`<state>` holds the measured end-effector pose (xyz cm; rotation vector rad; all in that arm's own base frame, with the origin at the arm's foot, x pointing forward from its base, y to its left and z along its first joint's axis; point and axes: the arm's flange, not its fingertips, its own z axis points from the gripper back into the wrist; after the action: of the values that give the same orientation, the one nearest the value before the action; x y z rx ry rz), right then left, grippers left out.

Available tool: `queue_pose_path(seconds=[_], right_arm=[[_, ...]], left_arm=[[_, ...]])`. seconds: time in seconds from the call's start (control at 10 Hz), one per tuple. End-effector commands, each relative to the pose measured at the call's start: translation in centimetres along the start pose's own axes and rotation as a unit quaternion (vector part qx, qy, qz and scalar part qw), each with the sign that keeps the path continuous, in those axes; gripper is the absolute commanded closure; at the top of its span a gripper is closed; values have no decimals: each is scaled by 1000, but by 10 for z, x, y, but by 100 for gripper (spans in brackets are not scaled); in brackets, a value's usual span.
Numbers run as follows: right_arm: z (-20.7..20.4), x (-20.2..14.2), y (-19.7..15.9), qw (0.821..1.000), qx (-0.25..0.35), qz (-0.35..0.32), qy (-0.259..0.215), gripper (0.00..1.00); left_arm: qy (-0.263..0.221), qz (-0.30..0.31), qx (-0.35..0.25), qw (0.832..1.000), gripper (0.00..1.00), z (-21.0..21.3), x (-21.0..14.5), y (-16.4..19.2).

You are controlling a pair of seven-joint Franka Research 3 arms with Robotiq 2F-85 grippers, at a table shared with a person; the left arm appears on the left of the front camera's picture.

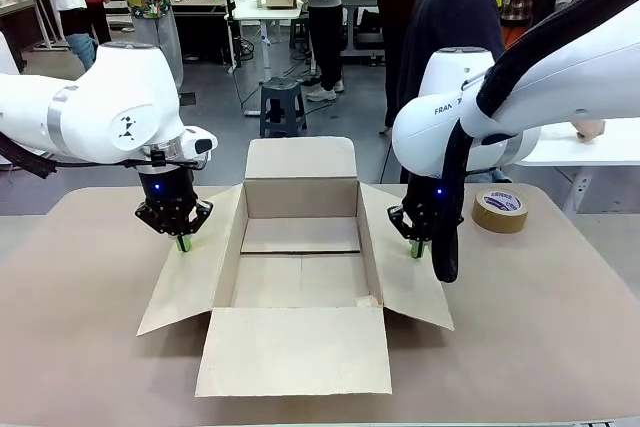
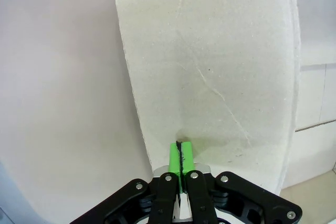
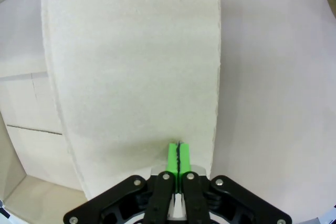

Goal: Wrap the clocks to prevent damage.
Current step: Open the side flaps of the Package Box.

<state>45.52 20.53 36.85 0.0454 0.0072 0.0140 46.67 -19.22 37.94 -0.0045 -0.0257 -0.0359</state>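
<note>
A: Step in hand, by the look of it?

B: Probably pinning the cardboard box [image 1: 300, 197] wide open, ready for packing. Left pincer [image 1: 182, 243] clenched, grasping nothing, tips down on the left flap [image 1: 195, 282] near its outer edge. Right pincer [image 1: 417, 248] likewise clenched and bare, tips down on the right flap [image 1: 400, 282].

A: And how to do it well?

B: Press straight down, evenly on both sides, with just enough force to flatten each flap toward the counter [image 1: 560, 337]. Keep the tips well inside the flap edge, to avoid a slip and a sprung flap. No dragging sideways, to avoid a skewed box. Leave the mouth unobstructed for loading. Ease off gently afterwards rather than snapping away.

A: Whereabouts of the clocks?

B: Cannot tell from these views. Bare cardboard across the box floor, as seen from the front.

A: Counts?

B: 1 box, with 4 flaps splayed outward. 2 pincers, 1 per side flap. 1 brown tape roll [image 1: 500, 209] lying flat on the counter, near the right flap but apart from it. 1 person in a dark top standing at the far side.
</note>
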Motion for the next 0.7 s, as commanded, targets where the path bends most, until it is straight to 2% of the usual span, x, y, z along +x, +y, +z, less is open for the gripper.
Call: queue_pose_path(seconds=[0.0,0.6], right_arm=[[-2,0,-1,1000,0,-2,2,99],[-2,0,-1,1000,0,-2,2,99]], left_arm=[[8,1,10,1000,100,-6,-1,1],[8,1,10,1000,100,-6,-1,1]])
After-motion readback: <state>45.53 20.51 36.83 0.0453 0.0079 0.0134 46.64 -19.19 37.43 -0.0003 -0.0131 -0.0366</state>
